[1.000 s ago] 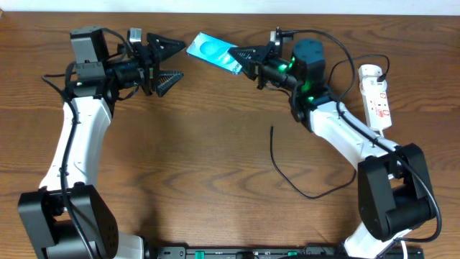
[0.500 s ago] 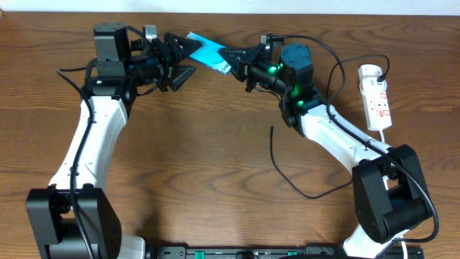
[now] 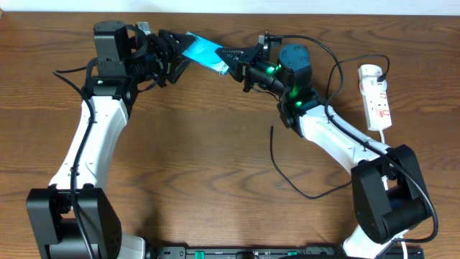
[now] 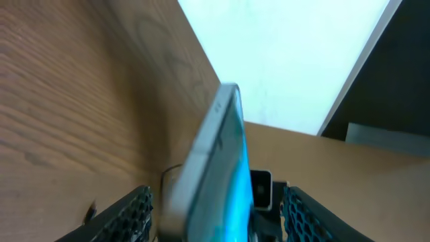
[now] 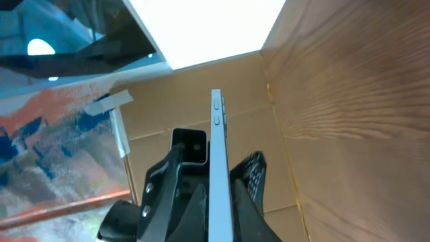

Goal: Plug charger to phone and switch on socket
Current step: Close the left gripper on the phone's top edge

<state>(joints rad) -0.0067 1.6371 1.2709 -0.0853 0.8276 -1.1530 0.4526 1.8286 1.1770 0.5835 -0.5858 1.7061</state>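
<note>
The phone [image 3: 202, 51], cyan screen up, hangs tilted above the table's far edge. My right gripper [image 3: 224, 60] is shut on its right end; in the right wrist view the phone [image 5: 217, 148] shows edge-on, pinched in that gripper [image 5: 218, 198]. My left gripper [image 3: 185, 52] stands open around the phone's left end. In the left wrist view its mesh fingers [image 4: 131, 212] flank the phone [image 4: 215, 154] with a gap on each side. The charger [image 3: 287, 173] lies loose on the table, tip pointing away. The socket [image 3: 377, 97] lies at the far right.
The socket's thick white cord [image 3: 384, 137] runs down past the right arm's base [image 3: 392, 194]. The left arm's base [image 3: 68, 223] stands at the near left. A pale wall [image 3: 230, 6] borders the table's far edge behind the phone.
My left arm swung right until its jaws straddle the phone's left end, and they have narrowed. My right gripper carried the phone a little leftward and keeps its grip.
</note>
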